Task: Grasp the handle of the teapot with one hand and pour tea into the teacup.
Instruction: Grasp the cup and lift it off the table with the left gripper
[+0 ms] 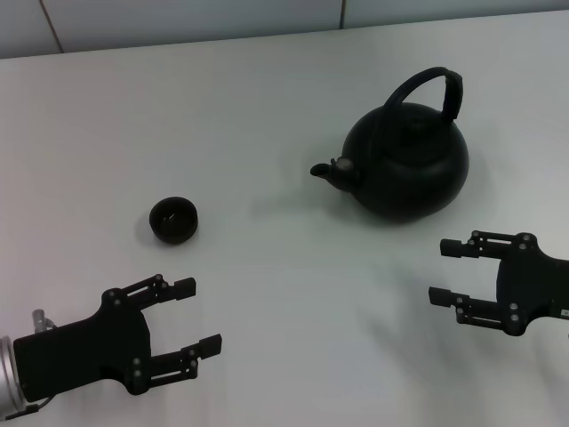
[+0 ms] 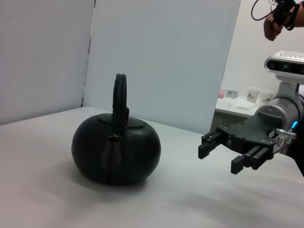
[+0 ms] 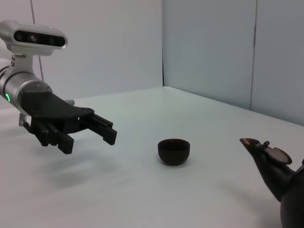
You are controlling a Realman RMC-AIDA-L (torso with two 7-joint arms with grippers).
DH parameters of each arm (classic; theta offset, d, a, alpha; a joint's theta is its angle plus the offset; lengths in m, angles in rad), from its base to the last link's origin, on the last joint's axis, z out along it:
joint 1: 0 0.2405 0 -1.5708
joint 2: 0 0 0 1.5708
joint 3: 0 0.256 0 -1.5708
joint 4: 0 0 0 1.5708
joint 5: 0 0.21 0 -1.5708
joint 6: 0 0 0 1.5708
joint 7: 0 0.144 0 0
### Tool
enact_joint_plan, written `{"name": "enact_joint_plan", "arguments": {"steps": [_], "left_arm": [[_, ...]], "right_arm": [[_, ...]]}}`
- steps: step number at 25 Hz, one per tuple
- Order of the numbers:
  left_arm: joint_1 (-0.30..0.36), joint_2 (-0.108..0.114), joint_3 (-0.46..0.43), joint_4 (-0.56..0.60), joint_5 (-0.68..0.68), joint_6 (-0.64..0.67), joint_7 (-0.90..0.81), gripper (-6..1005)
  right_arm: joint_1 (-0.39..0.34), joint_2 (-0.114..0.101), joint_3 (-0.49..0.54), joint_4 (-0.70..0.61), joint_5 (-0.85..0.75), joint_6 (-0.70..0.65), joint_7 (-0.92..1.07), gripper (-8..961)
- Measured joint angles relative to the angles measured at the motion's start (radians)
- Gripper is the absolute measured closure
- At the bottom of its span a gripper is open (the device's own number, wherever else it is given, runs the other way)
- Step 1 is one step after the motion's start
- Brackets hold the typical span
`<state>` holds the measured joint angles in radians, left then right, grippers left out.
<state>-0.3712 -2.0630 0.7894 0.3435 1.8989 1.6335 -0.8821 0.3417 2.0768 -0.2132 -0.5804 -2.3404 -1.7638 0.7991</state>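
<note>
The matte black teapot (image 1: 404, 165) stands upright on the white table (image 1: 284, 285) at the right rear, spout toward the left. Its arched handle (image 1: 436, 89) loops over the lid. The tiny black teacup (image 1: 173, 220) sits left of centre, well apart from the pot. My left gripper (image 1: 199, 316) is open and empty, in front of the cup. My right gripper (image 1: 442, 272) is open and empty, in front of the teapot. The left wrist view shows the teapot (image 2: 116, 149), its handle (image 2: 120, 95) and the right gripper (image 2: 221, 159). The right wrist view shows the teacup (image 3: 174, 150), the spout (image 3: 266, 161) and the left gripper (image 3: 90, 141).
Grey wall panels (image 2: 161, 57) stand behind the table's far edge. A side shelf with paper cups (image 2: 254, 95) lies beyond the right arm. Bare tabletop lies between cup and teapot.
</note>
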Motion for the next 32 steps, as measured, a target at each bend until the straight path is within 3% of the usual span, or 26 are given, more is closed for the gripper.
{"name": "enact_joint_plan", "arguments": {"steps": [13, 17, 19, 20, 24, 32], "left_arm": [[0.006, -0.003, -0.014, -0.004, -0.009, 0.000, 0.009, 200], [0.013, -0.006, -0.152, -0.021, -0.011, -0.004, 0.055, 200], [0.033, -0.006, -0.316, -0.062, -0.012, -0.023, 0.160, 200], [0.033, -0.006, -0.316, -0.062, -0.012, -0.023, 0.160, 200], [0.061, -0.006, -0.486, -0.132, -0.013, -0.065, 0.316, 200], [0.068, -0.006, -0.503, -0.148, -0.013, -0.065, 0.349, 200]], "right_arm": [[0.003, -0.001, 0.000, 0.001, 0.001, 0.004, 0.000, 321], [0.004, -0.002, 0.000, 0.001, 0.002, 0.008, 0.000, 321], [0.003, -0.001, 0.000, 0.001, 0.004, 0.009, 0.000, 322], [0.003, -0.001, 0.000, 0.001, 0.004, 0.009, 0.000, 322], [0.003, -0.001, 0.000, 0.001, 0.008, 0.009, 0.000, 322], [0.003, 0.000, 0.000, 0.001, 0.009, 0.009, 0.000, 321]]}}
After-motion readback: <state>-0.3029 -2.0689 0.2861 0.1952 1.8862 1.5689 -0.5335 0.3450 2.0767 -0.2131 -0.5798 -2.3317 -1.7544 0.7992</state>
